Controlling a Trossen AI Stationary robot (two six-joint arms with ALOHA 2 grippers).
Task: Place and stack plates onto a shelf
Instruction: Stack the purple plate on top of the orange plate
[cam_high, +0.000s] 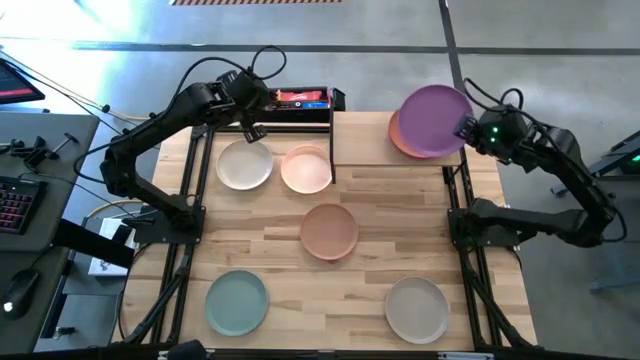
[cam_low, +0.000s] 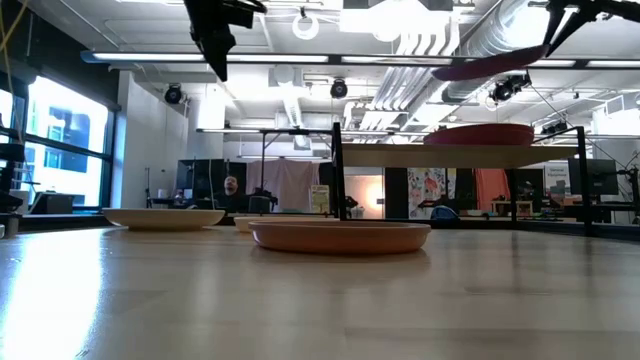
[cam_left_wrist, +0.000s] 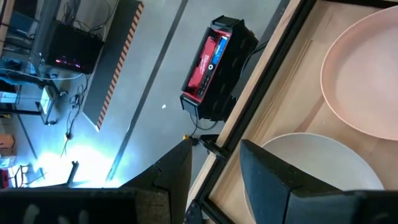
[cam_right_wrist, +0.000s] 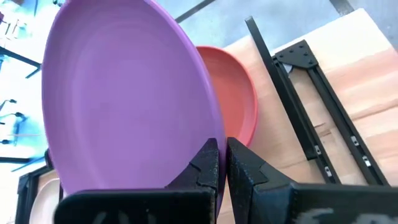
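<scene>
My right gripper (cam_high: 466, 130) is shut on the purple plate (cam_high: 435, 120), which hangs tilted in the air over the shelf (cam_low: 450, 155). Below it the orange-red plate (cam_high: 398, 138) lies flat on the shelf board. My left gripper (cam_high: 250, 125) is open and hovers high over the far left of the table, above the cream plate's (cam_high: 245, 165) far rim. Flat on the tabletop lie the cream, pale pink (cam_high: 306, 168), tan (cam_high: 329, 230), mint green (cam_high: 237, 302) and beige-grey (cam_high: 417, 309) plates. The magenta plate is not in view. My right gripper pinches the purple plate's rim (cam_right_wrist: 214, 134) between its two fingers (cam_right_wrist: 208, 165), at the edge toward the table's right. The fingers reach in from the right. The plate is lifted clear and tilted, its hollow face turned up, above the orange-red plate (cam_right_wrist: 239, 106).
A red-and-black box (cam_left_wrist: 214, 62) sits beyond the table's far edge. The shelf's black legs (cam_high: 331, 140) stand next to the pale pink plate. Black arm frames run along both table sides. Bare wood lies between the tan plate and the two near plates.
</scene>
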